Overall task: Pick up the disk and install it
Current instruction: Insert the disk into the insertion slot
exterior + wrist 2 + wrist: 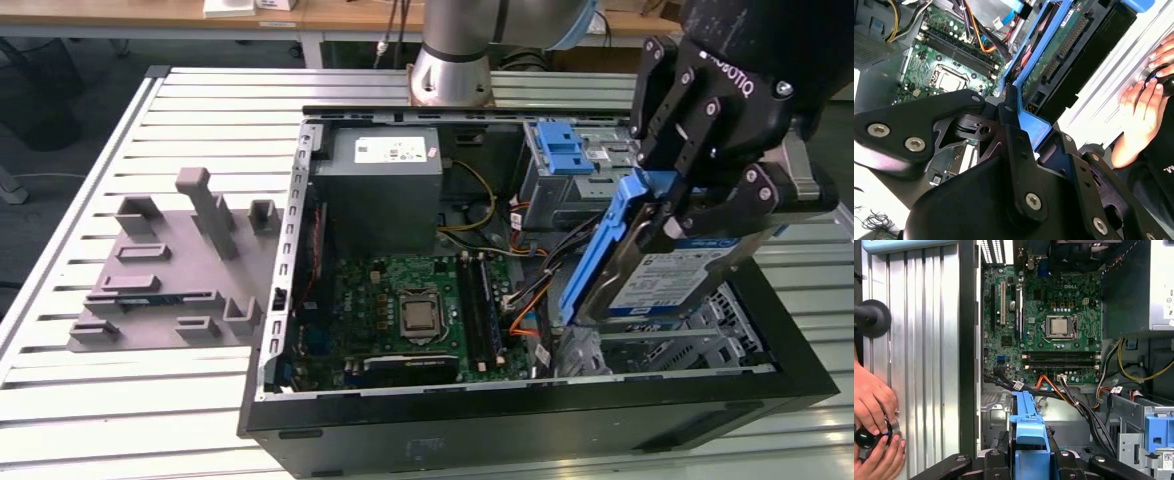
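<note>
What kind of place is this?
Probably a robotics lab bench for computer assembly: an open computer case lies on a slatted metal table, the arm's pincer holds the disk over it, and a grey slotted fixture sits beside the case.

The disk (pixel 683 272), gripped in my pincer (pixel 687 215) above the open computer case (pixel 534 432).

It is a flat silver drive with a white-and-blue label, and a blue plastic bracket (pixel 597 250) frames its edge. I hold it tilted, nearly on edge. In the exterior view its long side runs from one o'clock down to seven o'clock. It hangs at about three o'clock of the case, over the metal drive cage (pixel 641 350), and I cannot tell whether its lower end touches. In the second wrist view its underside (pixel 1054 55) shows a green circuit board. In the first wrist view the bracket (pixel 1026 425) stands between my fingers.
</note>
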